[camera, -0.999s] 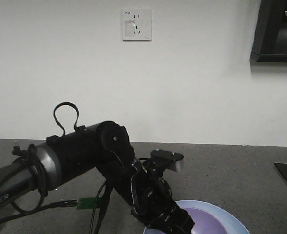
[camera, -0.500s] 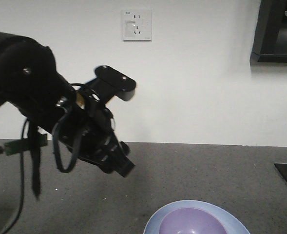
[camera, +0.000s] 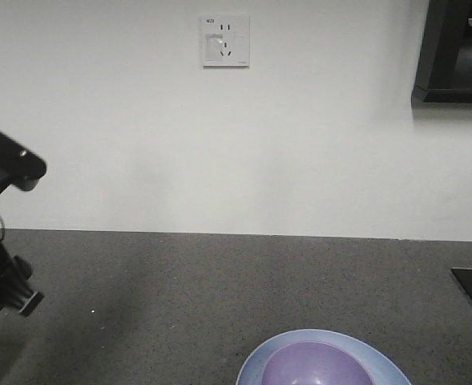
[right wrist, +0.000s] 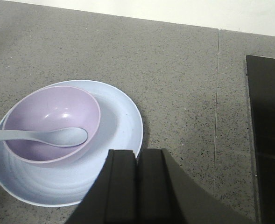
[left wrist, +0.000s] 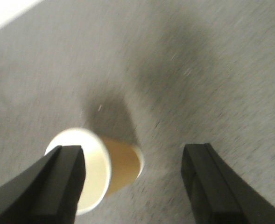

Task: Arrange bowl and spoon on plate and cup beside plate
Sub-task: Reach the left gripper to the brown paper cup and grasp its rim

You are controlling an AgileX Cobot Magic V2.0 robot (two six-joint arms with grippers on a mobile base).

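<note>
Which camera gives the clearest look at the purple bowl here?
The right wrist view: the whole bowl shows from above, on the plate with the spoon in it. The front view cuts it off at the bottom edge; the left wrist view lacks it.

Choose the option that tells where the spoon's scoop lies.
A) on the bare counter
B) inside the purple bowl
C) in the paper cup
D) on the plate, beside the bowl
B: the right wrist view shows the spoon with its scoop down inside the bowl, which sits on the plate.
</note>
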